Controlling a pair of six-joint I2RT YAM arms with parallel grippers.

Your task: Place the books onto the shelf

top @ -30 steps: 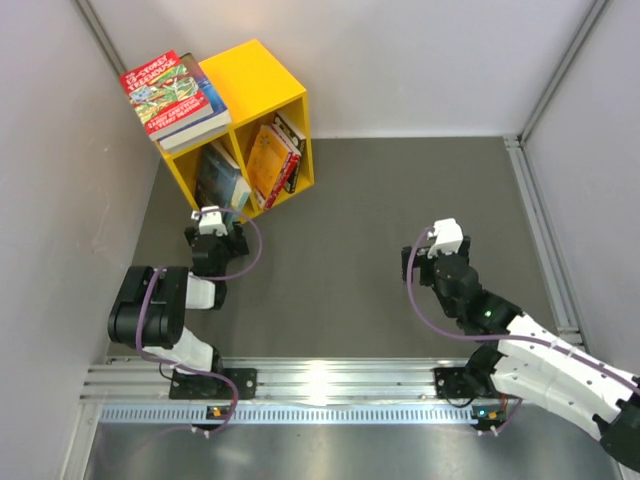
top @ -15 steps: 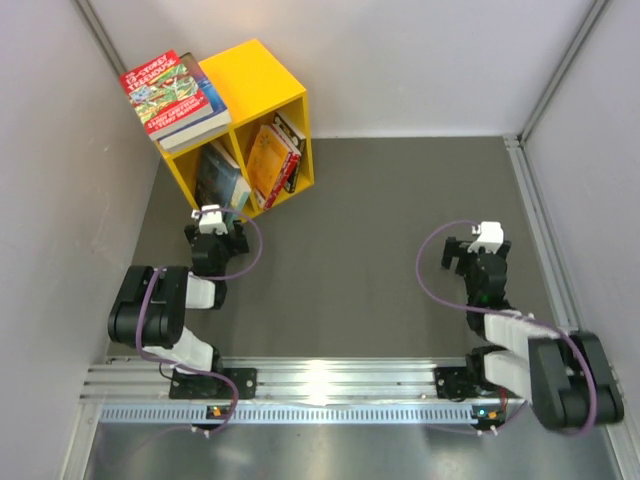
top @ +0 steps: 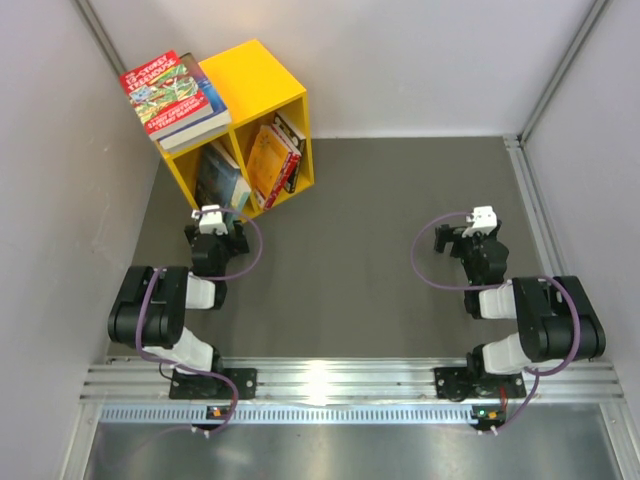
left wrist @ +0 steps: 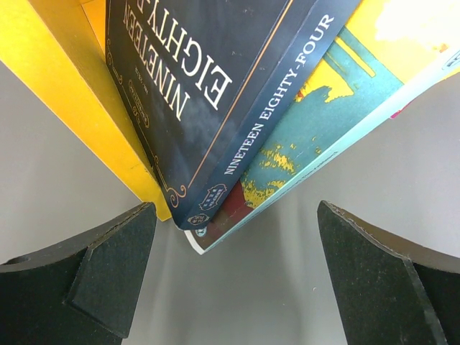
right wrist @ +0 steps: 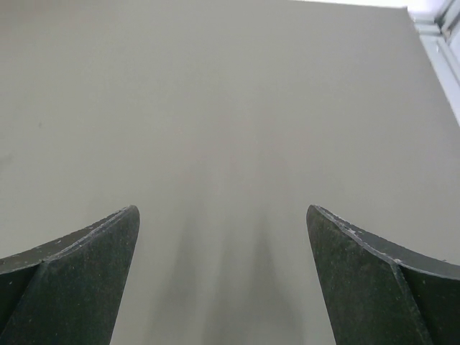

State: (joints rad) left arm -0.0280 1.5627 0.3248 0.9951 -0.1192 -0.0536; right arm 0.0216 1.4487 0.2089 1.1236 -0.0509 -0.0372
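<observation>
The yellow shelf [top: 252,78] stands at the far left against the wall. Books lean in its left compartment [top: 220,180] and its right compartment [top: 272,160]. A stack topped by the red cartoon book [top: 163,90] lies on its roof. My left gripper [top: 214,222] sits low, just in front of the left compartment, open and holding nothing. In the left wrist view its gripper [left wrist: 236,244] faces a dark blue book [left wrist: 215,93], a teal and yellow book [left wrist: 338,93] and the shelf wall [left wrist: 79,93]. My right gripper [top: 462,238] is open and empty over bare floor [right wrist: 223,215].
Grey walls close in the left, back and right sides. A metal frame rail [top: 535,215] runs along the floor at the right. The arms' mounting rail [top: 320,380] lies across the near edge. Dark floor [top: 350,250] lies between the two arms.
My right arm has folded back toward its base, carrying its open gripper from the middle right to farther right. The left arm and the books have not moved.
</observation>
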